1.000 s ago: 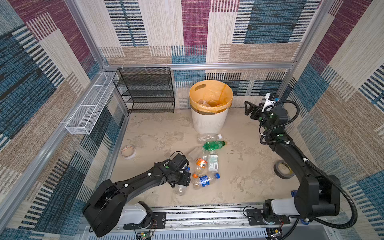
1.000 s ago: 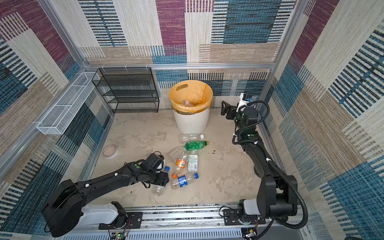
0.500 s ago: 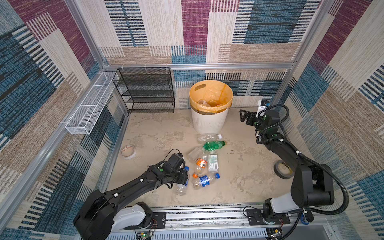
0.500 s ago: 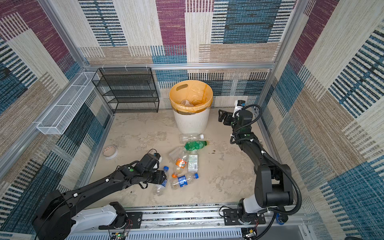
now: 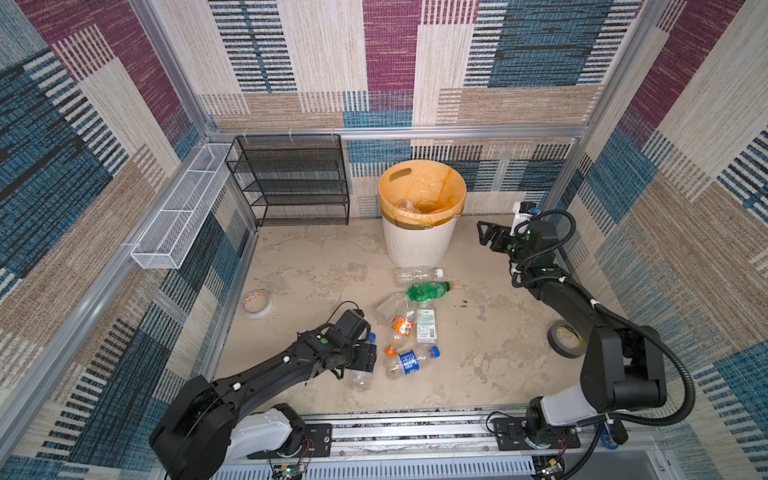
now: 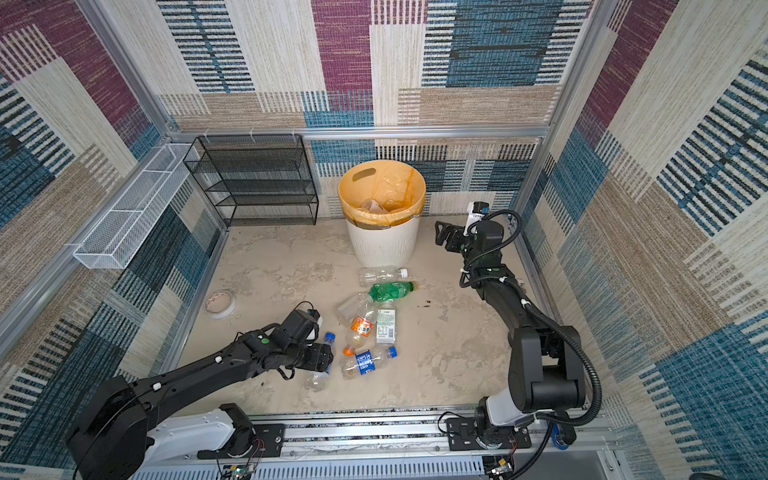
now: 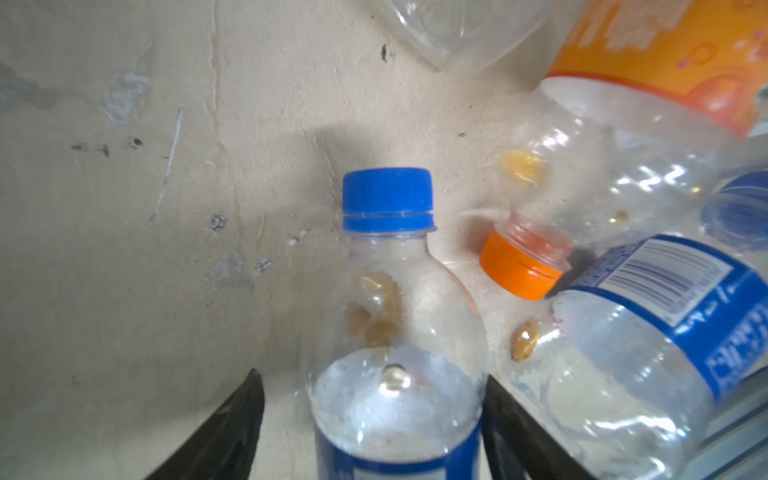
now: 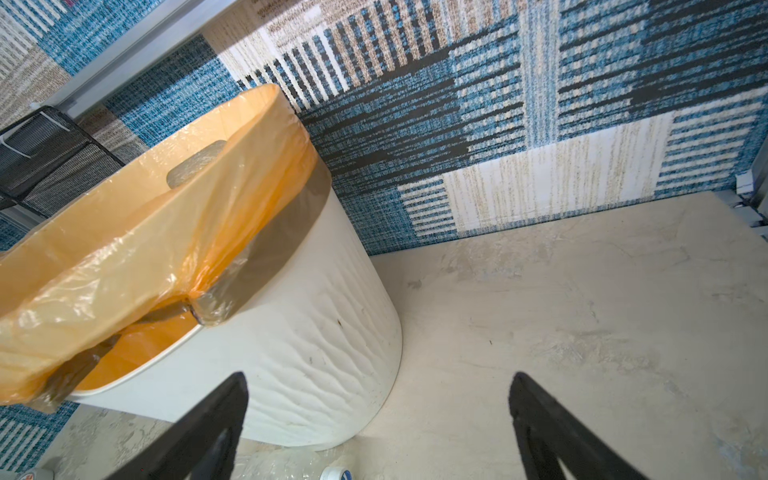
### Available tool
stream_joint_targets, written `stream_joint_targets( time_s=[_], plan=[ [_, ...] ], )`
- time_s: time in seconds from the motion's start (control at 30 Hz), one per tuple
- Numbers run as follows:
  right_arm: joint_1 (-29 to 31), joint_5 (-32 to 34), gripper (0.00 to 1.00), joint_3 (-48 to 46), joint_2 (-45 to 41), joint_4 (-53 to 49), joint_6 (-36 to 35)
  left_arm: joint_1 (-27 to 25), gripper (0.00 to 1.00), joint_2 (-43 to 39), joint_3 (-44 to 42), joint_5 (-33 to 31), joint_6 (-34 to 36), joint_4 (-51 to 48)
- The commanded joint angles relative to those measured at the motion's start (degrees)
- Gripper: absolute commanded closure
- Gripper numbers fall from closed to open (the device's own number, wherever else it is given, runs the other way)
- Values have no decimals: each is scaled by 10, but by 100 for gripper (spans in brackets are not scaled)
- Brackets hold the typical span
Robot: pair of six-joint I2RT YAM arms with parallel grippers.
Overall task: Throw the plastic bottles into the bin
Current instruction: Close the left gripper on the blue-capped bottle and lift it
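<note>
- Blue-capped bottle (image 7: 390, 332) lies on the tabletop (image 5: 478, 365), well apart from the bin (image 5: 415, 245), straddled by the open left gripper (image 5: 367, 360).
- Closing off-centre could squirt it away.
- Right gripper (image 5: 487, 235) gapes empty.

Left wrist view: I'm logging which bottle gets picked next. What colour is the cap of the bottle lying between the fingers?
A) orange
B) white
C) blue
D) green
C: the bottle between the fingers has a blue cap; the orange cap belongs to the neighbouring bottle.
</note>
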Motion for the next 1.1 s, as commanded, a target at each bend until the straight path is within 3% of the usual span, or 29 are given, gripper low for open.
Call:
stream_joint_targets(
  time_s=[0.0,0.33,0.57,0.73,0.83,0.93,1.07],
  plan=[
    [0,-2,2,-2,-1,9,4,1,22,18,6,9,9,11],
    [0,-4,4,-3,16,1,2,5,39,14,8,5,10,19],
    [0,-10,6,-1,28,-11,2,20,41,-40,14,-17,26,35],
    [0,-8,7,16,40,-33,-8,31,40,-96,48,-52,78,72],
    [0,-7,8,17,44,-49,-15,34,40,-133,60,-67,138,146],
    [0,-1,9,2,40,-55,-19,35,40,-157,52,-68,211,288],
    [0,-9,10,-21,27,-59,-11,36,40,-140,84,-68,307,432]
  ],
)
